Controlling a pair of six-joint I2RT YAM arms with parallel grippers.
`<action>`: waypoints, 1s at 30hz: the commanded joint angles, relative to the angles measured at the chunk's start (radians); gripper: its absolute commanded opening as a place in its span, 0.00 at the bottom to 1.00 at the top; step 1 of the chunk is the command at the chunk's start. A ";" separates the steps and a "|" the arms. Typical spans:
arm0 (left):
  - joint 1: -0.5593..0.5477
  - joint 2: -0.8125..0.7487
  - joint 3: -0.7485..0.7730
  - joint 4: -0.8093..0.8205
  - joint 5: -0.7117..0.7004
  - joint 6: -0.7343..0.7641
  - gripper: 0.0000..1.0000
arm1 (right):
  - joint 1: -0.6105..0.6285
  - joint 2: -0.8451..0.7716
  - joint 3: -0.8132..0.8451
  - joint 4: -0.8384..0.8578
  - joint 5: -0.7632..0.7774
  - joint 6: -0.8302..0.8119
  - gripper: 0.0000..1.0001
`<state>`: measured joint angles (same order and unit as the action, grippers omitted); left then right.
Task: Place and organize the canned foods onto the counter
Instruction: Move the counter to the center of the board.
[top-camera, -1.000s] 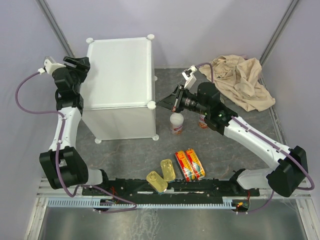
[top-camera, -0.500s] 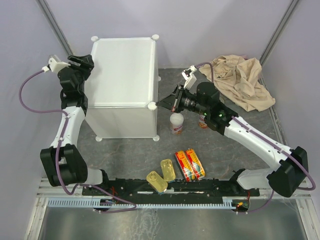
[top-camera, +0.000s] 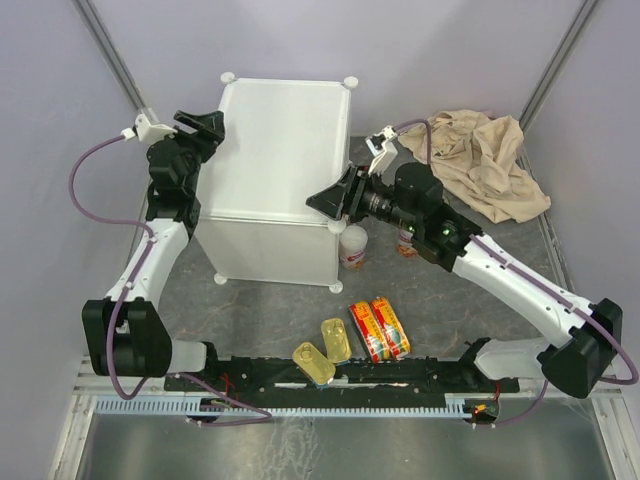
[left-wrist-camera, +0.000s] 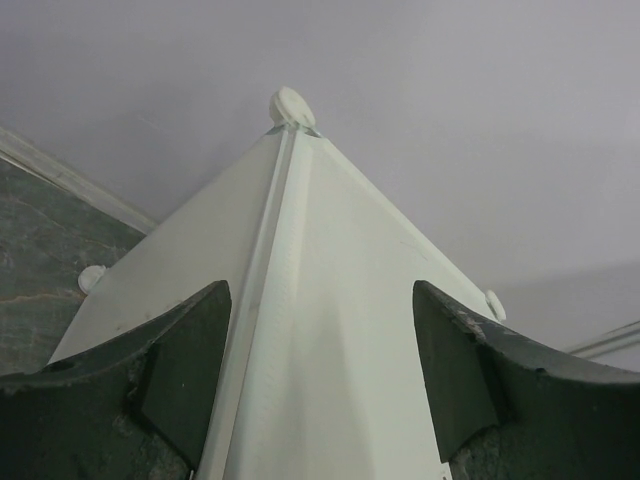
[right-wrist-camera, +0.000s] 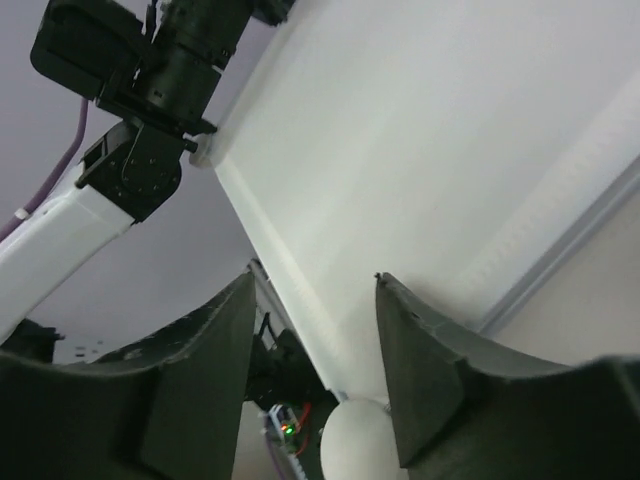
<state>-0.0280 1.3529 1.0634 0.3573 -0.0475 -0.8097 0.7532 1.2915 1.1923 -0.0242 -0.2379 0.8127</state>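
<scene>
Your left fingers (left-wrist-camera: 185, 370) are spread wide, straddling the upper left edge of the counter (top-camera: 285, 150). The ridge runs up between them to a round corner knob (left-wrist-camera: 291, 105). Whether either finger actually presses on a panel, I cannot tell. Across the top, your right fingers (right-wrist-camera: 205, 380) are parted too. They sit at the counter's near right top corner, with white panel filling the gap between them and nothing pinched. So you've got an arm on each side of the cube: the left reaches up along its left flank and the right comes in from the right.

The counter itself stands upright on the bench (top-camera: 260, 310), left of centre and towards the back. Every tin in view sits down on the bench. A white-and-red cylinder (top-camera: 352, 246) stands just beside the counter's near right corner, right under your right wrist. A second tin (top-camera: 405, 244) peeps out from beneath the right arm, with some red on it, mostly hidden. Nearer the arm bases, the red-yellow flat tins (top-camera: 390, 326) lie side by side, touching. Just to their left the gold tins (top-camera: 336, 340) lie close together, one nearer you than the other. The beige cloth (top-camera: 485, 160) is heaped at the far right, well apart from the counter.
</scene>
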 joint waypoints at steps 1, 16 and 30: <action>-0.034 0.015 -0.059 -0.239 0.058 -0.060 0.80 | -0.032 -0.002 -0.020 -0.169 0.122 -0.090 0.65; 0.051 -0.080 -0.046 -0.333 -0.061 -0.063 0.89 | -0.135 -0.132 -0.007 -0.383 0.375 -0.190 0.80; 0.069 -0.069 -0.047 -0.307 -0.014 -0.063 0.94 | -0.382 -0.046 -0.032 -0.428 0.459 -0.193 0.92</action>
<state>0.0116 1.2560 1.0534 0.1894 -0.0666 -0.8742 0.4061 1.2110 1.1584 -0.4412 0.1642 0.6476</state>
